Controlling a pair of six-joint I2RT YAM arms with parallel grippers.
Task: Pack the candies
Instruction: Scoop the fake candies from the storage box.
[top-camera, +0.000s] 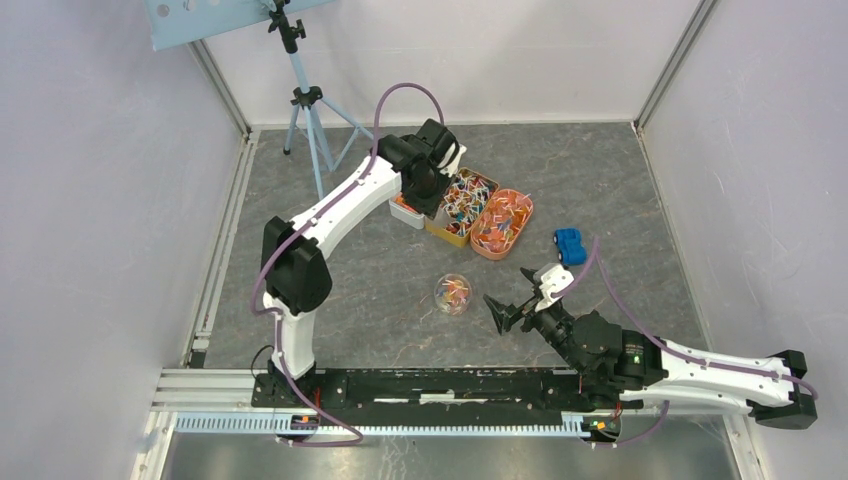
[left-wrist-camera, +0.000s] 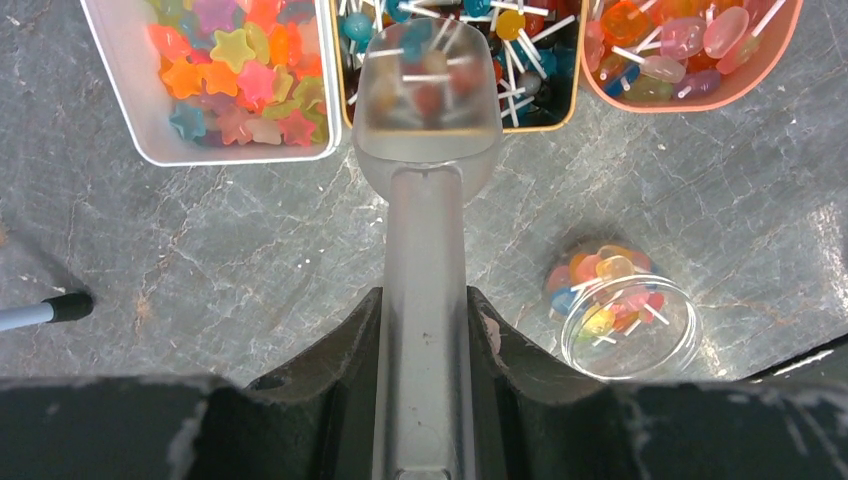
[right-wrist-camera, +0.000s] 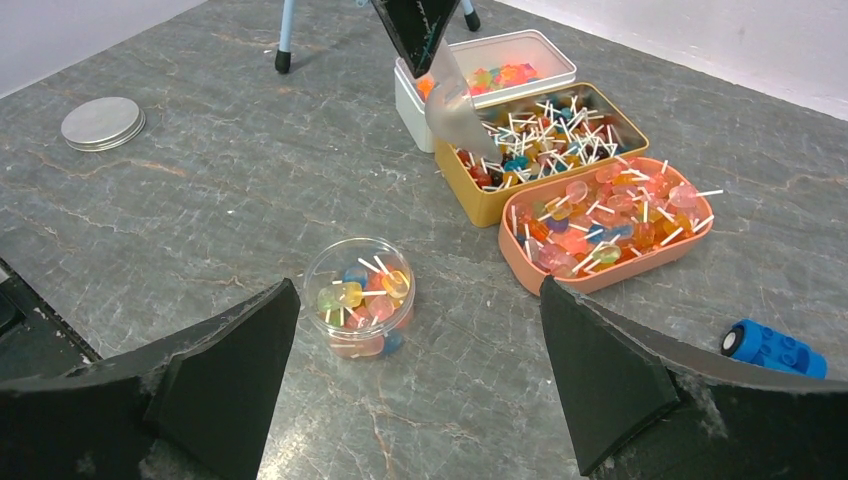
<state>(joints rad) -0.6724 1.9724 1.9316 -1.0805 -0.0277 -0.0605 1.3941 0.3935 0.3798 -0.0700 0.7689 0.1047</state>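
The candies fill three containers: star sweets in a white box (left-wrist-camera: 130, 100), stick candies (left-wrist-camera: 520, 40) in a yellow tin (top-camera: 440, 228), and more in a pink tray (top-camera: 529, 215). A clear round jar (top-camera: 453, 293) holds several more. My left gripper (left-wrist-camera: 425, 330) is shut on the handle of a clear scoop (left-wrist-camera: 425, 90). The scoop's bowl (right-wrist-camera: 455, 105) is tipped down at the yellow tin's (right-wrist-camera: 480, 205) left end. Whether candies lie in the bowl I cannot tell. My right gripper (right-wrist-camera: 418, 290) stands open and empty, just short of the jar (right-wrist-camera: 358, 297).
A small blue toy car (top-camera: 570, 245) lies right of the pink tray (right-wrist-camera: 600, 275). A round metal lid (right-wrist-camera: 100, 122) rests on the table far to the left. A tripod (top-camera: 305, 110) stands behind the containers, one foot (left-wrist-camera: 45, 310) near my left arm.
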